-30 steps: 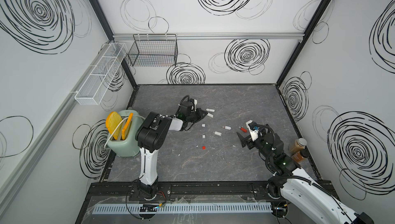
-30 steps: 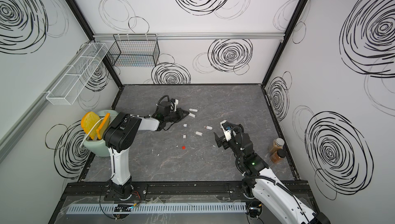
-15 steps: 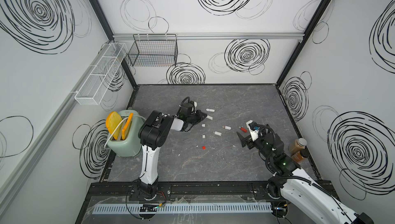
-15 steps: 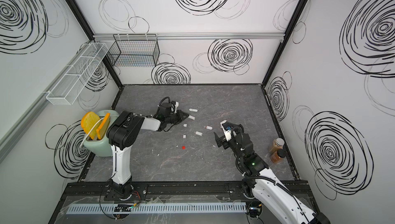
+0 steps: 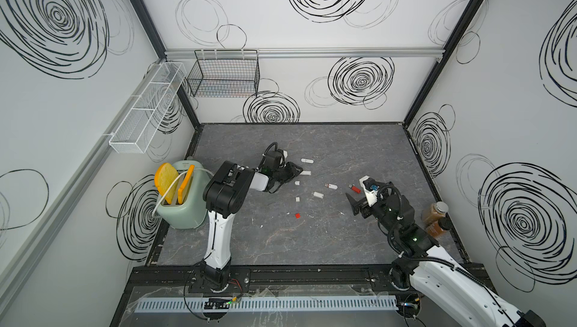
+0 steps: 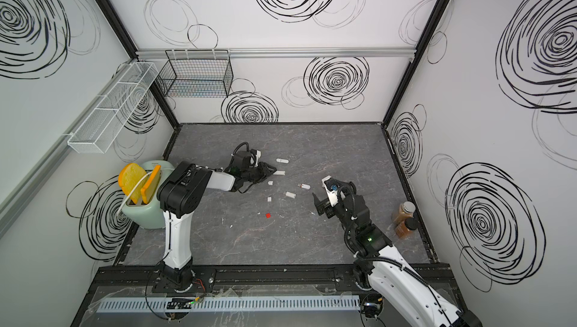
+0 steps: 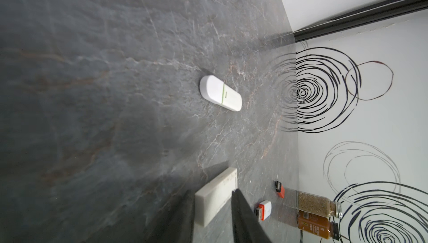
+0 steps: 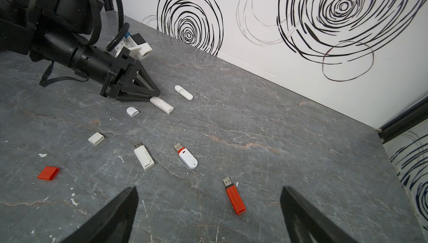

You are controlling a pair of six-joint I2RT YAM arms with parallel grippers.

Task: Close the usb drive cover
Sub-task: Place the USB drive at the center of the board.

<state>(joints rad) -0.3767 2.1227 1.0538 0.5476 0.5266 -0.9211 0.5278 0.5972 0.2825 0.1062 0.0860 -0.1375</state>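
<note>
My left gripper [image 7: 212,192] lies low on the grey table [image 5: 343,141], its jaws slightly apart around a white rectangular capped usb drive [image 7: 216,195] that rests on the table [image 8: 161,105]. Beyond it lies a capped white oval drive [image 7: 220,93]. My right gripper [image 8: 208,189] is wide open, hanging over an uncapped red drive [image 8: 234,197]. Also uncapped are a white oval drive with a red collar [image 8: 187,157] and a white rectangular drive [image 8: 143,155]. Loose covers lie nearby: a rounded white one [image 8: 132,111], a square white one [image 8: 96,138] and a red one [image 8: 48,173].
A green toaster with bread slices [image 5: 181,197] stands at the table's left edge. Two spice bottles [image 5: 435,213] stand at the right edge, close behind my right arm. A black wire basket [image 5: 224,76] and a white one [image 5: 146,110] hang on the walls.
My left jaws have parted from shut to slightly open around the white rectangular drive. The right arm has not moved.
</note>
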